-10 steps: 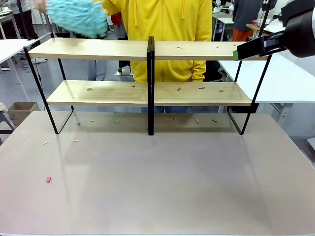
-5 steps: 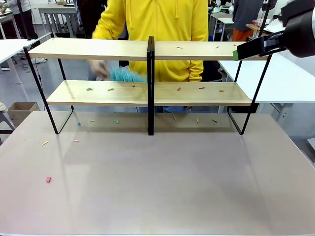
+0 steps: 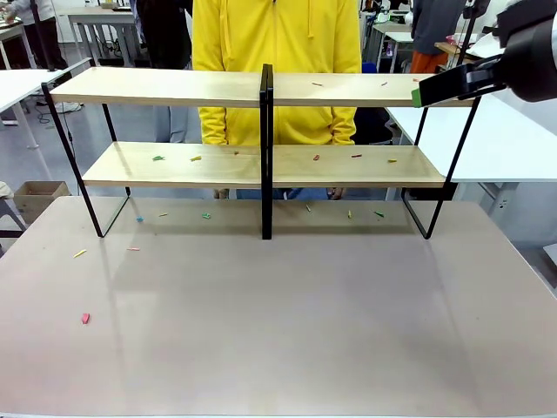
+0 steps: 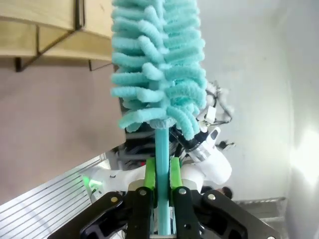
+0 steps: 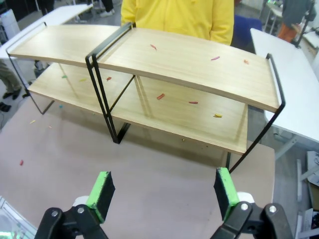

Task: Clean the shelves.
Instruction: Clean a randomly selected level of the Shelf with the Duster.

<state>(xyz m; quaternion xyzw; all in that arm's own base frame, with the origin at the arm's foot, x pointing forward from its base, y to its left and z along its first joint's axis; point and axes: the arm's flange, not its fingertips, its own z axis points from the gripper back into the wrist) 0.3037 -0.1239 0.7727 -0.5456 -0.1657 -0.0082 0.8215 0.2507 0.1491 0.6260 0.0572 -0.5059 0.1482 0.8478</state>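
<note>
The shelves (image 3: 174,87) stand across the far half of the table, two light wooden boards in a thin black frame with a central upright (image 3: 266,148). Small coloured scraps (image 3: 158,158) lie on both boards. From above, the right wrist view shows the shelves (image 5: 189,59), with my right gripper (image 5: 163,191) open and holding nothing in front of them. In the front view the right gripper (image 3: 435,87) hovers beside the top board's right end. My left gripper (image 4: 160,174) is shut on the handle of a teal fluffy duster (image 4: 159,64), with a corner of the shelves (image 4: 40,30) behind.
A person in a yellow hoodie (image 3: 278,52) stands behind the shelves. More scraps (image 3: 85,318) lie on the brown table (image 3: 278,331). White tables stand at the left (image 3: 17,83) and right (image 3: 513,139), and a cardboard box (image 3: 39,196) sits on the floor.
A person's hand carried a teal duster from above the top board's left end down behind the lower board; both have now left the front view. The right gripper has not moved.
</note>
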